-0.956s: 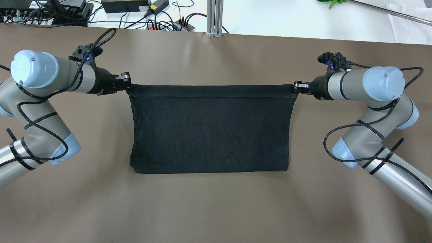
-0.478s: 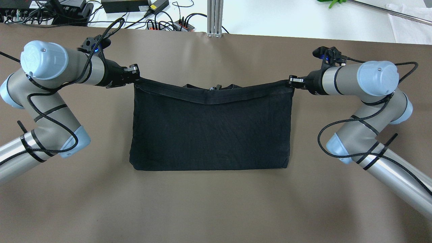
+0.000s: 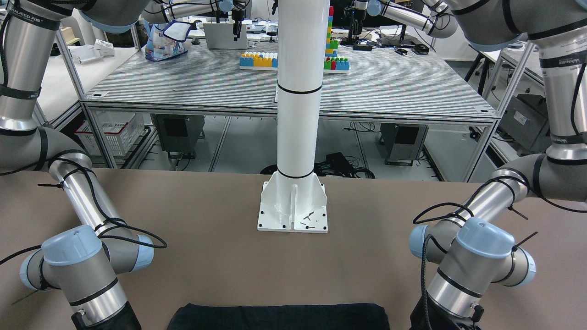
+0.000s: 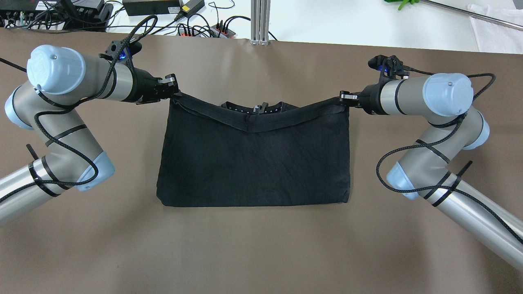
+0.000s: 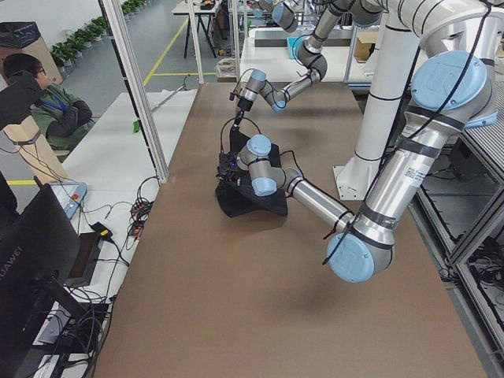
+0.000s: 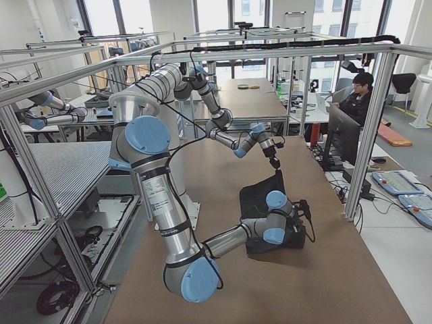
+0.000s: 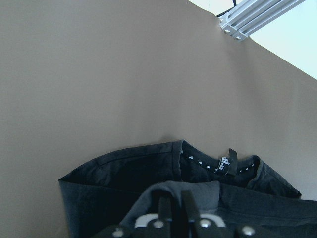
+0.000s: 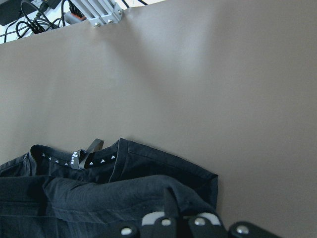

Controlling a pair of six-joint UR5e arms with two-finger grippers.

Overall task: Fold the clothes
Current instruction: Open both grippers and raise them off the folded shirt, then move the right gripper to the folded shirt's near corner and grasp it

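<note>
— Both grippers are sitting closer in than a second ago. The left gripper [image 4: 173,92] and right gripper [image 4: 342,98] are nearer the collar [image 4: 253,108] now. The edge [image 4: 249,122] they are carrying, taut and straight back then, is sagging into a V just short of the collar.

— Are they gripping it properly?

— Looks so. Each one is pinching a corner of the shirt [image 4: 253,163], jaws narrowed onto the cloth, and the wrist views are showing fabric bunching right where they close. The rest of the shirt is lying flat on the table [image 4: 261,245], on the robot's side of the collar.

— So what is worrying you?

— That slack. If they are laying the edge down like this, I'd guess the middle is landing first, short of the collar, while the corners are ending up beyond it. Then the fold is coming out crooked, with a pucker in the centre.

— Anything else?

— They are only holding the corners. If they are pulling apart hard to take up the sag, a corner may be slipping free and the lifted layer flopping back. The label [image 7: 229,161] loop at the collar is also sticking up, so it may be getting trapped underneath.
</note>
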